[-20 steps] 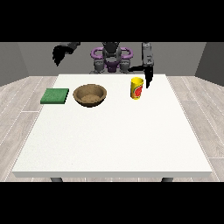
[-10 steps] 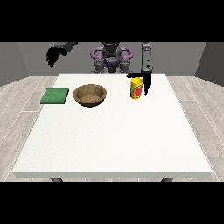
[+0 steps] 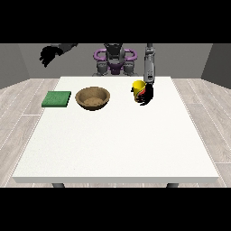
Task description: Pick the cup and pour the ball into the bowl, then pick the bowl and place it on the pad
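hand at the view's right: wrapped round the yellow cup
other hand: up at 10 o'clock, fingers curled, holding nothing
bowl: 9 o'clock of cup

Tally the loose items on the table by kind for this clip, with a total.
Cup, yellow, hand at the view's right against it: 1
Bowl, brown: 1
Pad, green: 1
Total: 3
No ball is visible from this view.
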